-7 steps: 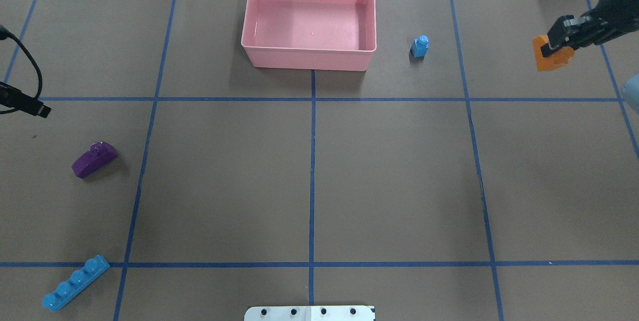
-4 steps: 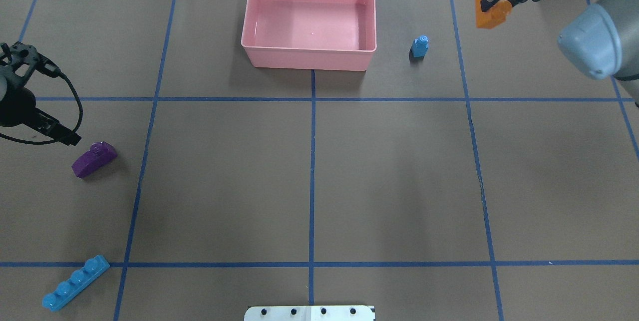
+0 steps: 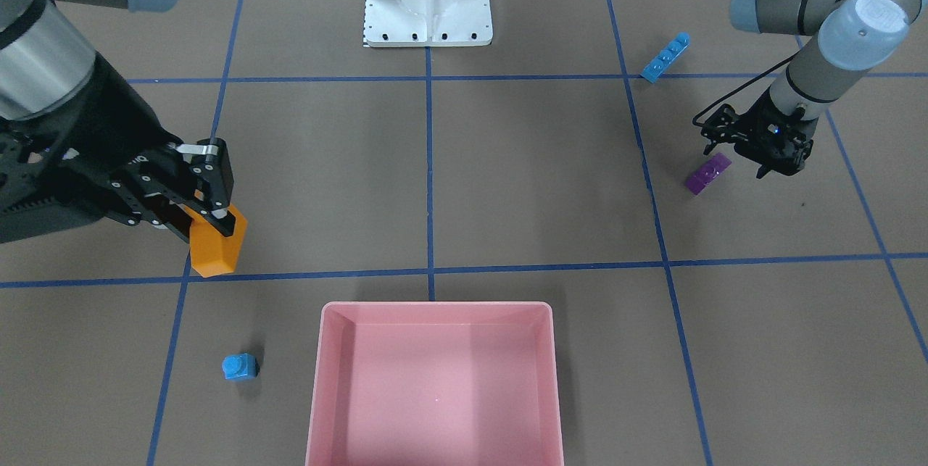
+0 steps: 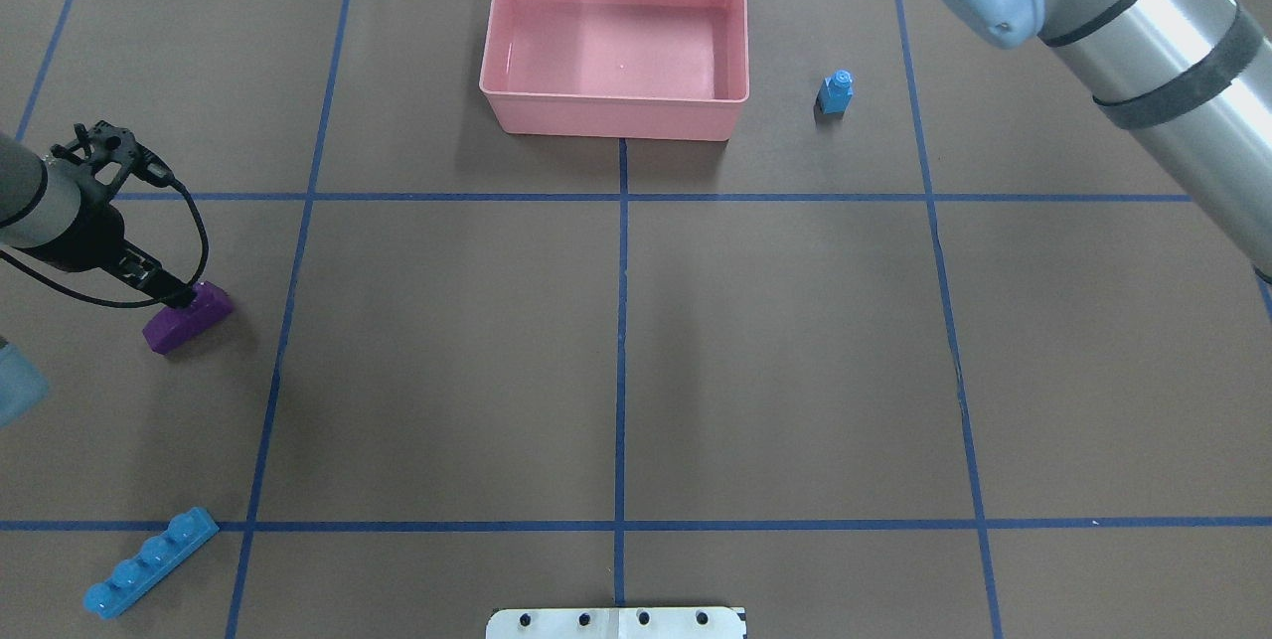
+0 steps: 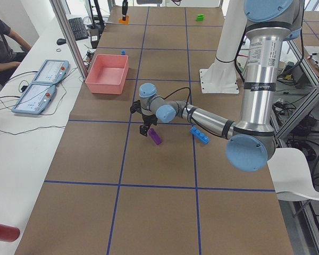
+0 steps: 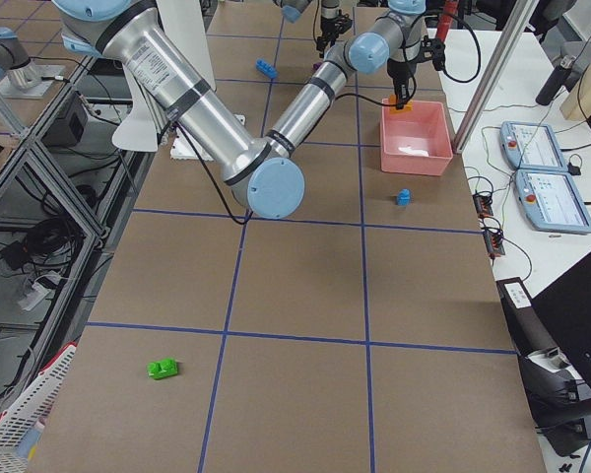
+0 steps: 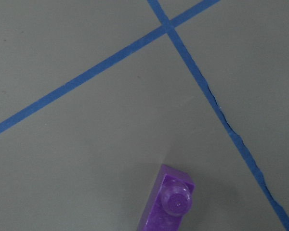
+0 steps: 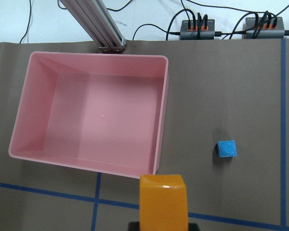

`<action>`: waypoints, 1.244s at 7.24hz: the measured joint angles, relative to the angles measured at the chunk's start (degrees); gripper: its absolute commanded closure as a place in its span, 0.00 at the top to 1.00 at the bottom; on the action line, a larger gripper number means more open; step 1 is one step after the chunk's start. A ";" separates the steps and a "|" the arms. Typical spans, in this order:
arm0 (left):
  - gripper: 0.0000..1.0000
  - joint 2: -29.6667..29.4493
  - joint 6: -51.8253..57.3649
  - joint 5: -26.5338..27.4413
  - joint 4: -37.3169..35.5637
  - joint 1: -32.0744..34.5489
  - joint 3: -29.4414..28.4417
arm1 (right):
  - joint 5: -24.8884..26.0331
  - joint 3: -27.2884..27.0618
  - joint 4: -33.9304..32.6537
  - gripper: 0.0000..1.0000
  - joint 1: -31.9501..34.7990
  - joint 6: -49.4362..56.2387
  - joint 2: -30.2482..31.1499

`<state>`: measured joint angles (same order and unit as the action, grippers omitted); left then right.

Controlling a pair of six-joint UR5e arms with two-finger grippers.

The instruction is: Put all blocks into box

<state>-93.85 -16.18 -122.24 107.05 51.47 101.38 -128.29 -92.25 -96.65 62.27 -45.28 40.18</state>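
Orange block (image 3: pixel 214 252): pinched at its upper end by the right gripper (image 3: pixel 210 225), hanging clear of the table (image 4: pixel 795 371) at the left of the front-facing frame. It is not over the box (image 4: pixel 614 117). In the right wrist view the block sits bottom centre, with the box's near corner just up and left of it.
Box: top centre of the overhead frame. We see no block in it.
Other blocks: the small blue block (image 4: pixel 836 92) is near the box, to its right. The purple block (image 4: pixel 187 319) is at the overhead frame's left and the long blue block (image 4: pixel 149 562) at its lower left. The green block (image 6: pixel 163 369) is at the lower left of the exterior right view, well apart from the rest.
Left gripper (image 4: pixel 182 298): at the purple block's upper end. Its claw is spread wide.
Risk, early release: we judge the orange block would land outside the box, near the small blue one.
Risk, low carry: the hanging block could clip the box rim and shove the box.
Risk, end grip: the block may pivot between the pads.
Risk, purple block: on its sloped face the pads may slip or nudge it aside.
Hidden: the right gripper is cut off at the top edge of the overhead frame. No fingers show in the left wrist view. We can read the orange block's height only roughly: well above the table.
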 measured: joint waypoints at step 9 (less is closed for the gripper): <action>0.08 -1.47 -0.80 0.25 0.92 -4.16 -3.60 | 6.47 24.57 16.77 0.00 -4.75 -1.66 -13.57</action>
<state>-95.32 -16.98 -121.99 107.97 47.30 97.78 -121.82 -67.67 -79.88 57.52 -46.93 26.61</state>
